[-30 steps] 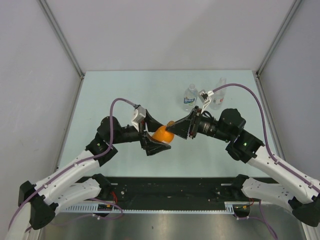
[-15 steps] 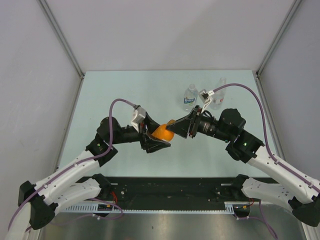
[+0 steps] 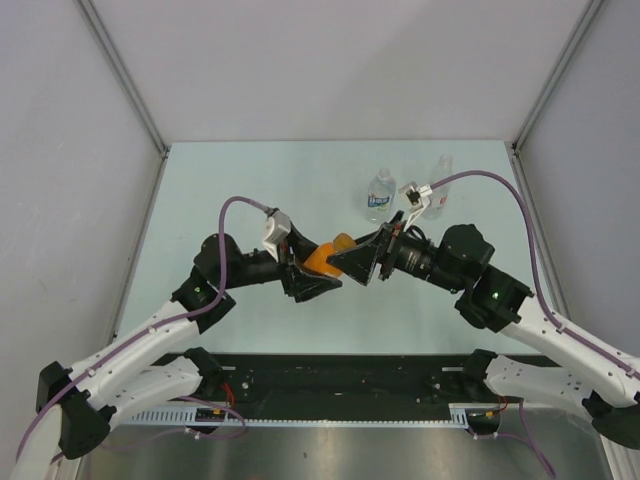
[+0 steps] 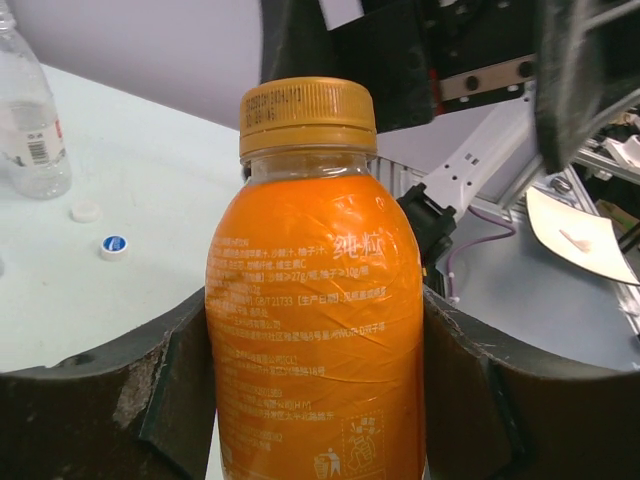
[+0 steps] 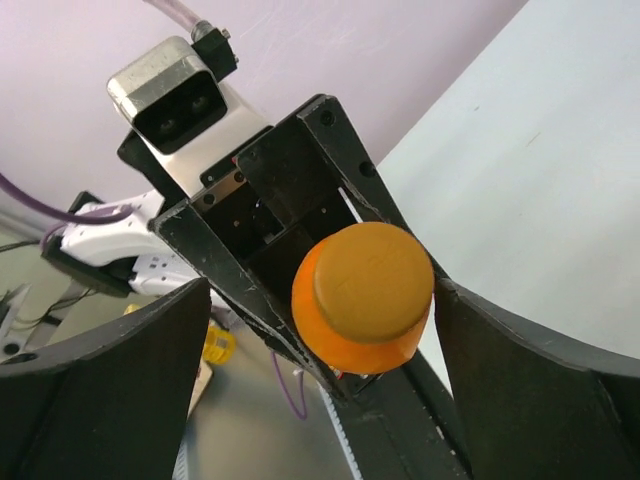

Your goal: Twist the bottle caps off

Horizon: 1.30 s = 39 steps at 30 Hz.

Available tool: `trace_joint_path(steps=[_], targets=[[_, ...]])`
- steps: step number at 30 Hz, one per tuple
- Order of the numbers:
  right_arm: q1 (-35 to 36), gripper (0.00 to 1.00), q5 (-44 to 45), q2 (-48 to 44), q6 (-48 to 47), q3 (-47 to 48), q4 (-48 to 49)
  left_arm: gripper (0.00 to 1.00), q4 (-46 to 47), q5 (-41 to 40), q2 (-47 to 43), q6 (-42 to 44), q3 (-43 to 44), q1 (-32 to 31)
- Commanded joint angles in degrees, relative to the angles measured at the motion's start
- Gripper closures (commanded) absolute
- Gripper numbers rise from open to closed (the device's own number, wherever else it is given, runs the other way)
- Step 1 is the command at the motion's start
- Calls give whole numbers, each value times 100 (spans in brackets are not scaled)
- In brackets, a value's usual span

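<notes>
Left gripper (image 4: 318, 425), near mid-table: pinching the orange bottle (image 4: 315, 300) by its body, 1 dark finger (image 4: 150, 400) pressed to each side. Bottle is held off the table (image 3: 250, 190), tilted, neck toward the right arm.

Orange cap (image 4: 307, 115): on the neck, sitting square in the left wrist view. Printed code along its rim.

Right gripper (image 3: 345, 262): meets the bottle from the opposite side, nose to nose with the left. Fingers (image 5: 100, 390) are spread wide. In the right wrist view the cap shows end-on between them, with a clear gap only on the left side and the right finger right up at its edge. Behind the cap, the black frame of the left gripper and its wrist camera (image 5: 175, 95).

On the table behind the held bottle, in the left wrist view: 2 loose caps, near each other but apart. 1 is plain white (image 4: 85, 211). The other is white with a blue mark (image 4: 114, 244), top face up.

Farther back: slim clear bottle (image 4: 25, 140), upright, with a barcode and a bit of red on its label. Its top is cut off by the frame edge, so cannot tell whether it is capped.

Far part of the table, top view: clear bottle with blue label (image 3: 380, 195), upright, just beyond the 2 grippers. The slim bottle stands to its right, well apart from it, partly hidden by the right wrist camera. Cannot tell from above whether either neck is bare.
</notes>
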Motion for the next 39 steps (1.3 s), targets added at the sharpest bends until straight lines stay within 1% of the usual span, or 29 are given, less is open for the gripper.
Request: trace_joint_path(steps=[1,2,3,5,6,9,10,12,13,16,21,22,26,27,29,30,32,35,39], targets=[[451,4,1332,-207,-312,417,-175,100,5,-506,-84,297,134,-80],[514,4,1604,-224,-312,425,-184,100,-48,-656,-102,359,142,-115],[575,5,1998,-251,-286,425,-228,100,-110,-1040,-154,542,177,-159],[628,6,2300,-260,-181,426,-272,100,-277,-1499,-224,762,186,-396],[628,7,2519,-242,-128,425,-289,100,-303,-2023,-294,1007,186,-597],[629,12,2749,-225,-22,443,-228,100,-435,-2773,-392,1403,151,-966],[637,14,2784,-190,-13,460,-219,100,-436,-3167,-453,1483,134,-1038],[620,15,2846,-154,13,469,-140,100,-462,-3477,-497,1650,90,-1231],[628,16,2855,-76,22,513,-149,100,-453,-3757,-550,1686,64,-1275],[576,18,2846,91,66,566,-167,100,-366,-4109,-664,1853,-33,-1469],[532,21,2732,215,154,575,-26,100,-418,-4480,-708,2064,-69,-1759],[532,22,2723,241,154,575,35,100,-427,-4585,-691,2212,-69,-1794],[523,26,2635,294,154,584,62,100,-453,-4761,-638,2336,-60,-1943],[532,30,2618,303,163,575,210,100,-453,-4779,-638,2337,-60,-1952],[532,34,2574,355,180,575,264,100,-462,-4840,-620,2346,-60,-1970],[532,38,2547,364,189,575,273,100,-471,-4849,-620,2354,-51,-1979],[532,43,2486,408,198,575,282,100,-480,-4876,-612,2363,-60,-1988],[523,45,2346,470,198,575,325,100,-497,-4885,-594,2328,-42,-1996],[523,44,2213,601,242,584,308,100,-488,-4911,-603,2310,-51,-1996]])
